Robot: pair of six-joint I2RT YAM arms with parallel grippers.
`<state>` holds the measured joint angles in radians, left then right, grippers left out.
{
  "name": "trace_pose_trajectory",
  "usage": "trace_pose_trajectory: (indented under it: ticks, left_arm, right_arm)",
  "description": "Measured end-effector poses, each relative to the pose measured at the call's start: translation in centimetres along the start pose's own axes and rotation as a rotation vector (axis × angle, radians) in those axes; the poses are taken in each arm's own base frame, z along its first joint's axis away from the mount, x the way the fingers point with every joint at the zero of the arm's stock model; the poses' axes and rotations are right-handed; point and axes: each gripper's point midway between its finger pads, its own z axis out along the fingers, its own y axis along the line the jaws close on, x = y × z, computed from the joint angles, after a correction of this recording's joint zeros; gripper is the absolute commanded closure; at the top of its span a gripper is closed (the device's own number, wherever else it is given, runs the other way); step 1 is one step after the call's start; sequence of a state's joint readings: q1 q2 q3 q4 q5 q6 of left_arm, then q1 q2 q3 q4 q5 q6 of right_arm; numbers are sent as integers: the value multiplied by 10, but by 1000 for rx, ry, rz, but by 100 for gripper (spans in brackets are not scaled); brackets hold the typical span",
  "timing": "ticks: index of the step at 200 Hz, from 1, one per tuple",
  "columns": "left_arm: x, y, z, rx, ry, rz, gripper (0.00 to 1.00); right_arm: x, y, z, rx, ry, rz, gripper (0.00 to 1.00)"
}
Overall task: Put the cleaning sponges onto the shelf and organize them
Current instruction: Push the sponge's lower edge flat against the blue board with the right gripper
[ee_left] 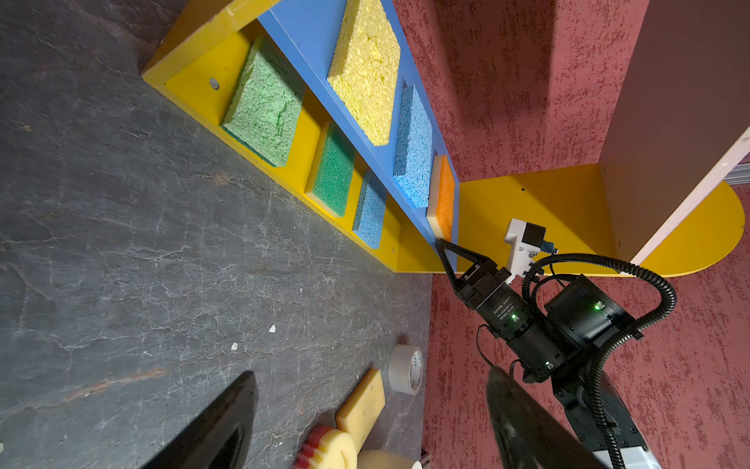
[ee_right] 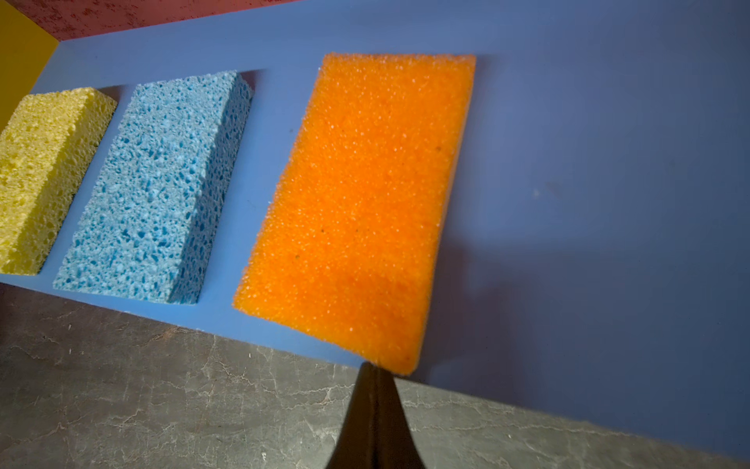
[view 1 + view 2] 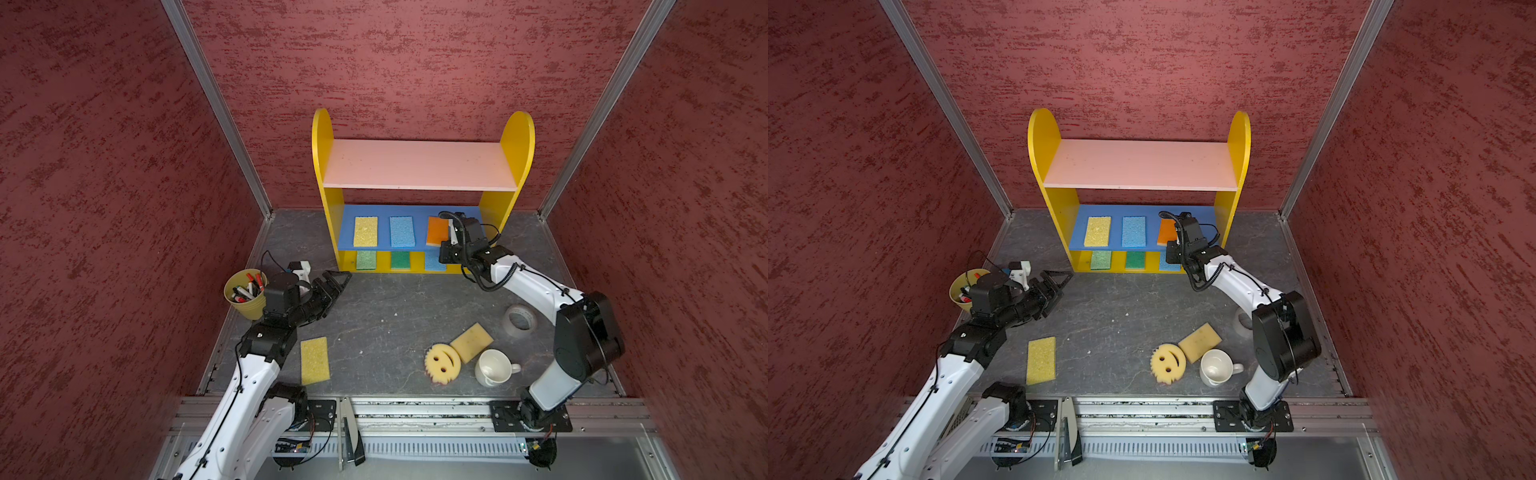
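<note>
Tabletop (image 3: 386,307), grey and veined, carries the shelf (image 3: 322,137) at its back. Left fingers (image 3: 338,289) hang wide apart above the tabletop near the marker cup (image 3: 245,305), holding nothing. Right fingers (image 2: 371,390) are pressed together, empty, their tips touching the near corner of the orange sponge (image 2: 357,203). It lies flat on the blue board (image 2: 588,162) beside a blue sponge (image 2: 154,186) and a yellow sponge (image 2: 44,170). On the yellow base (image 3: 382,261) lie a light green sponge (image 3: 366,259), dark green sponge (image 3: 400,260) and second blue sponge (image 3: 434,262). Loose on the tabletop: long yellow sponge (image 3: 315,360), smiley sponge (image 3: 443,362) against a tan sponge (image 3: 471,342), mug (image 3: 492,368), tape roll (image 3: 520,320)
</note>
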<state>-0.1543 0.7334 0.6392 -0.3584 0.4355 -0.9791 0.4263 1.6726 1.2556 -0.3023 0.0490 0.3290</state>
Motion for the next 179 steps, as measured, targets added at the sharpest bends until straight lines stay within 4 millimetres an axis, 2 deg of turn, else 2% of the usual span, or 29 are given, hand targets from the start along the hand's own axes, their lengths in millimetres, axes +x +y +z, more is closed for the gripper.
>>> trace_pose_trajectory:
  ticks: [47, 114, 148, 179]
  left_arm:
    - [-1, 1, 0, -2, -2, -2, 12]
    - [-2, 1, 0, -3, -6, -4, 12]
    - [-2, 1, 0, -4, -6, -5, 12]
    - [-2, 3, 2, -10, -2, -8, 12]
  right_arm:
    - [-9, -5, 1, 28, -20, 6, 100]
    - [-10, -8, 1, 33, -23, 13, 99]
    - [-10, -8, -13, 22, -40, 18, 90]
    - [-23, -7, -29, 20, -96, 23, 78]
